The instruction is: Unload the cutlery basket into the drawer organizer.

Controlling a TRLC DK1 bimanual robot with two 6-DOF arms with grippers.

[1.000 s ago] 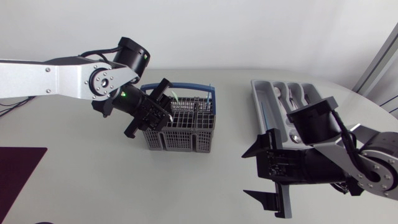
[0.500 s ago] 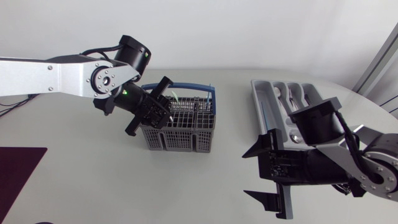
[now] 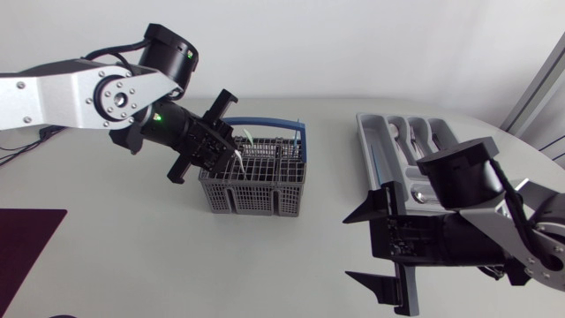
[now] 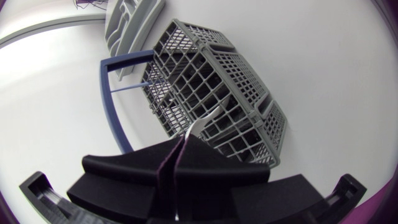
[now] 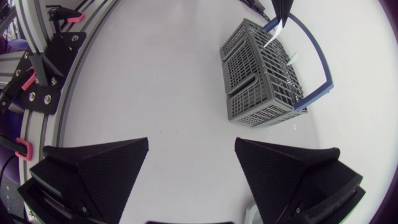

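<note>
Cutlery basket (image 3: 256,181): grey mesh with a blue handle, standing on the table. Left gripper (image 3: 231,152) sits above the basket's end nearest the left arm, jaws pinching a slim white utensil (image 4: 202,122) whose free tip hangs at the basket's rim. Drawer organizer (image 3: 366,132) lies well apart from the basket, toward the right arm, and right gripper (image 5: 193,168) is beside it, jaws spread and holding nothing.
</note>
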